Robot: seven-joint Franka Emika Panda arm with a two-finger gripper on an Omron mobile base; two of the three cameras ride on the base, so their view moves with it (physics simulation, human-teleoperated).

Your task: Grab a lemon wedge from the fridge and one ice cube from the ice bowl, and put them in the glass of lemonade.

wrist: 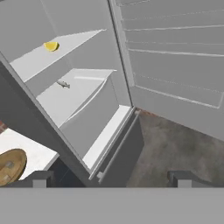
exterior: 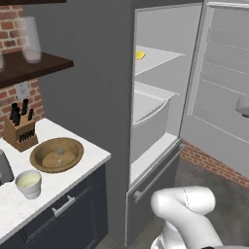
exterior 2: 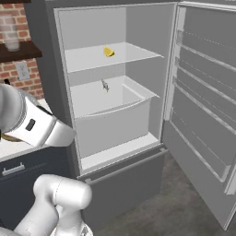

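The fridge (exterior: 92, 92) stands open, its door (exterior 2: 203, 97) swung to the right. The lemon wedge (exterior: 139, 55) (exterior 2: 108, 51) (wrist: 51, 46) lies on the upper shelf, near its middle. On the white counter at the left sits the ice bowl (exterior: 57, 154) (wrist: 9, 165), brown and shallow, with small clear pieces inside. The glass of lemonade (exterior: 29, 183) stands just in front of the bowl. My gripper (wrist: 111, 179) is open and empty, well back from the fridge and above the level of its lower drawer front.
A pale drawer bin (exterior 2: 113, 115) below the shelf holds a small grey object (exterior 2: 105, 85). A knife block (exterior: 19, 129) stands behind the bowl, and a tall clear glass (exterior: 30, 39) sits on a dark wall shelf. A dark object (exterior: 5, 168) stands beside the cup. Bare floor (wrist: 175, 144) lies before the door.
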